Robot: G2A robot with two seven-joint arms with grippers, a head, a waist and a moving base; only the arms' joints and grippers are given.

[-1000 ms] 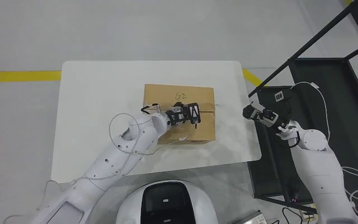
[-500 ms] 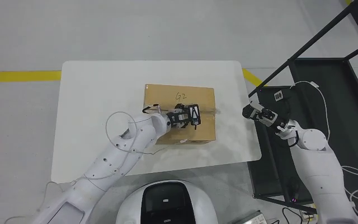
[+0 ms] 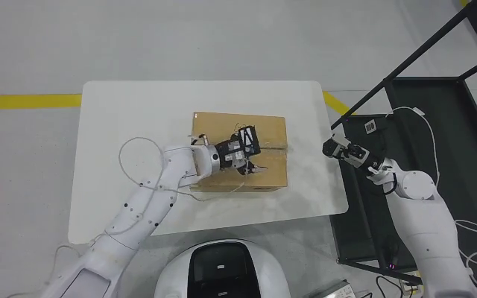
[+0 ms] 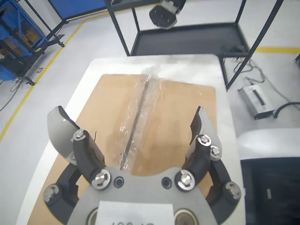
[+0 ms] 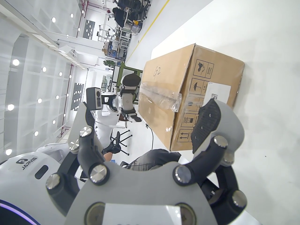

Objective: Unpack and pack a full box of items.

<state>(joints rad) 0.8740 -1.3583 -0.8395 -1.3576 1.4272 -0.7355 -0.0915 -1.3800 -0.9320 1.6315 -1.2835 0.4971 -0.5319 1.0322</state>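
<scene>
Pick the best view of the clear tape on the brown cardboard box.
Left wrist view: the clear tape lies close-up, along its length. Right wrist view shows its wrinkled end; top view, barely a faint line.

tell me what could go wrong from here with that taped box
1. Crumpled clear tape covers the seam of the box. If the open left gripper above it tugs at the tape, the whole box might lift or slide on the table.
2. The open right gripper hangs beyond the table's edge by the black rack, so nothing braces the box, and a swing from there could clip the rack.
</scene>
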